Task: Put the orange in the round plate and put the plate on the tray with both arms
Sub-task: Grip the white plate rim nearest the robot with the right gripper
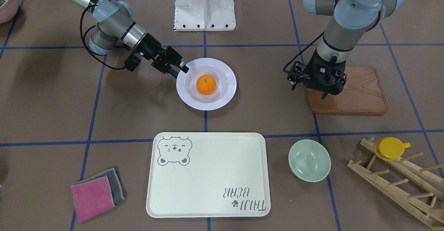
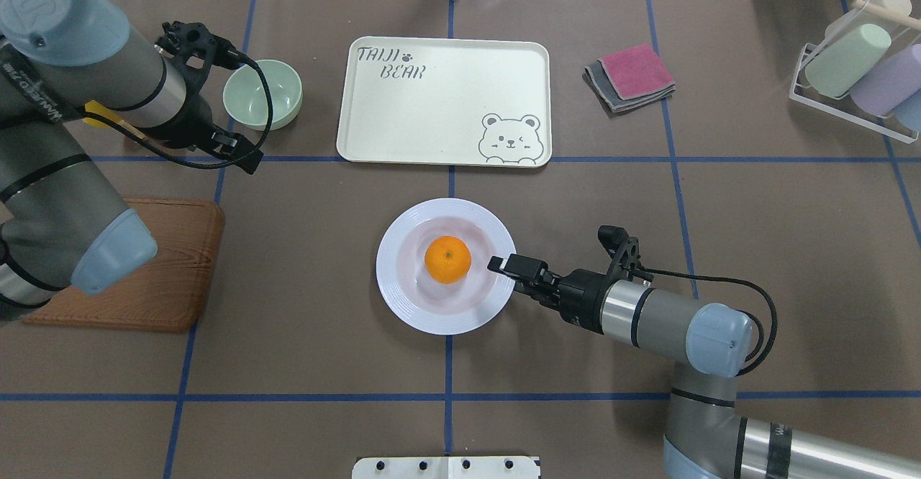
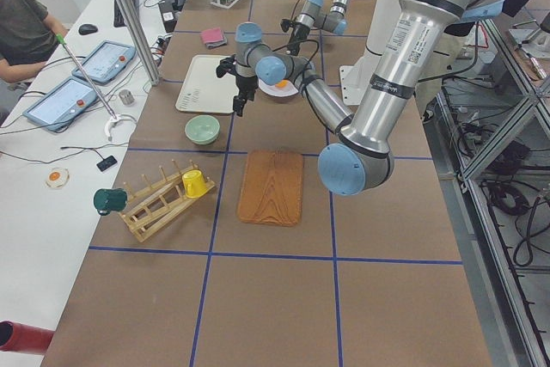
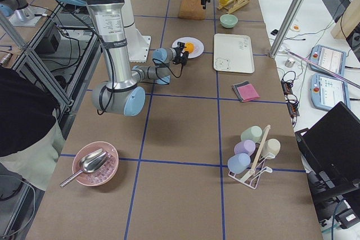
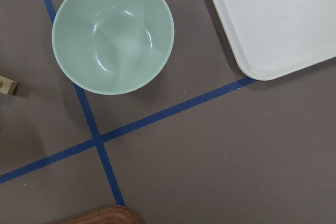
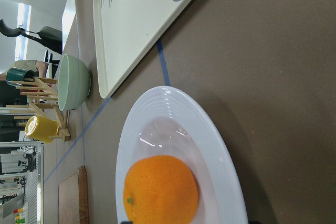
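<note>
The orange point(image 1: 206, 84) point(image 2: 447, 259) point(image 6: 160, 188) lies in the sunken centre of the round plate point(image 1: 207, 105) point(image 2: 403, 299) point(image 6: 220, 145), which rests on the table mid-way between the arms. My right gripper point(image 1: 180, 70) point(image 2: 500, 263) is at the plate's edge, open, one finger above the rim and one just outside it. The tray point(image 1: 208, 175) point(image 2: 442, 105) lies apart from the plate with nothing on it. My left gripper point(image 1: 324, 93) hangs over the corner of the wooden board, holding nothing; it is open.
A pale green bowl point(image 1: 309, 160) point(image 5: 113, 34) sits beside the tray. The wooden board point(image 1: 360, 92) lies under the left arm. A wooden rack with a yellow cup point(image 1: 390, 148) and folded cloths point(image 1: 97, 191) flank the tray.
</note>
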Robot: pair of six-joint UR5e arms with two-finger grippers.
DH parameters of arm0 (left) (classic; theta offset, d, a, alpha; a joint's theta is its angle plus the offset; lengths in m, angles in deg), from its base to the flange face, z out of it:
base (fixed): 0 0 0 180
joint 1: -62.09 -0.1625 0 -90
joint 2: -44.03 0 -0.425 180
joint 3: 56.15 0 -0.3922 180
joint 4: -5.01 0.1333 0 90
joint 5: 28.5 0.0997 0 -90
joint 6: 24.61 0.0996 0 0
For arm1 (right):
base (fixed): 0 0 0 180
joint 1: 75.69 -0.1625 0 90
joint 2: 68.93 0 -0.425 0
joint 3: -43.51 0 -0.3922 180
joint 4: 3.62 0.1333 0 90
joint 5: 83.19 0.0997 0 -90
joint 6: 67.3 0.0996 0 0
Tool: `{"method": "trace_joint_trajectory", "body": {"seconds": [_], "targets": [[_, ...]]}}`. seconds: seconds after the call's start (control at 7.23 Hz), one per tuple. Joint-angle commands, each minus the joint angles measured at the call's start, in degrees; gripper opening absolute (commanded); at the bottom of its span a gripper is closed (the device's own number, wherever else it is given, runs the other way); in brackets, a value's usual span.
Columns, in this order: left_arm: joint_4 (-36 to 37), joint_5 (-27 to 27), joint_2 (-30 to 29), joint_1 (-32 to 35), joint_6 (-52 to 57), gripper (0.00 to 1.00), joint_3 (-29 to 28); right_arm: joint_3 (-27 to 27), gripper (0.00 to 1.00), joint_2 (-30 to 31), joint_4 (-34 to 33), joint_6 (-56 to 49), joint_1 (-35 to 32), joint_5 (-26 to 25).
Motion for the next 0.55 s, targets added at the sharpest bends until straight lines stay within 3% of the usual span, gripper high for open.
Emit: {"method": "trace_joint_trajectory", "body": {"seconds": [0.0,0.41], "targets": [[0.16,-0.08,-0.13,0.00,-0.08,0.99,0.35,1.11,0.77,-0.27,0.00,1.92,0.35,-1.27],[0.51,-0.08,-0.22,0.00,-0.09,0.99,1.05,1.29,0.61,-0.89,0.96,2.90,0.44,-1.46]]}}
